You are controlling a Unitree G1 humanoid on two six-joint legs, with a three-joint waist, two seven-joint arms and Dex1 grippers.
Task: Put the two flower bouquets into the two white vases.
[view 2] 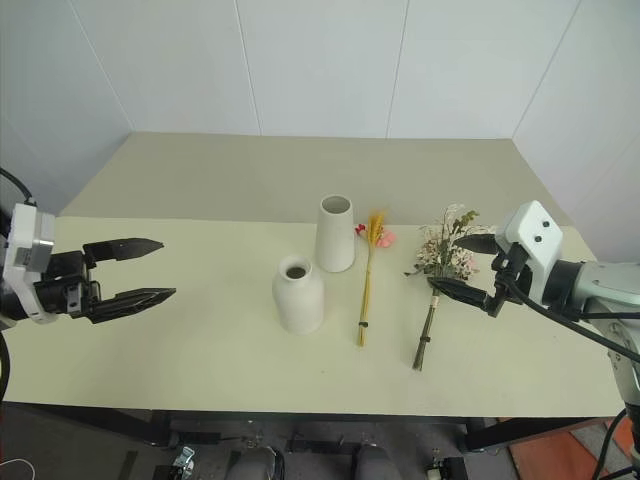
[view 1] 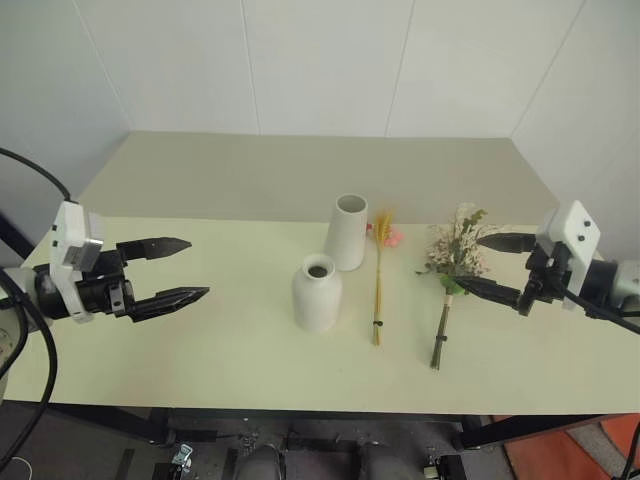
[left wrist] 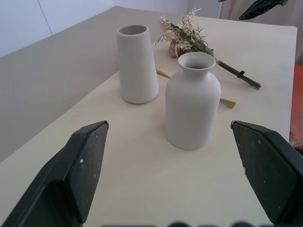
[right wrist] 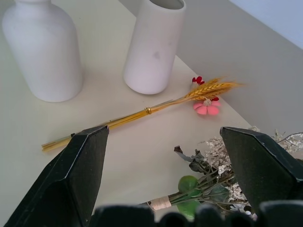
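Both tools wide apart, empty; bushy bouquet (view 1: 455, 258) lies under right tool (view 1: 497, 266).

My two arms look alike — white boxy wrist housings, black joints, black cables trailing off — each ending in a gripper of two tapered black fingers (view 1: 170, 268).

Head stereo pair looks forward and down over the whole surface (view 1: 200, 360), both eyes sharing the same spread (slightly offset sideways). Left wrist camera sits low and close, sighting along its end effector (left wrist: 170, 189) at the two vases (left wrist: 191, 101). Right wrist camera hovers close above the bushy bouquet (right wrist: 208, 189), catching both vases too.
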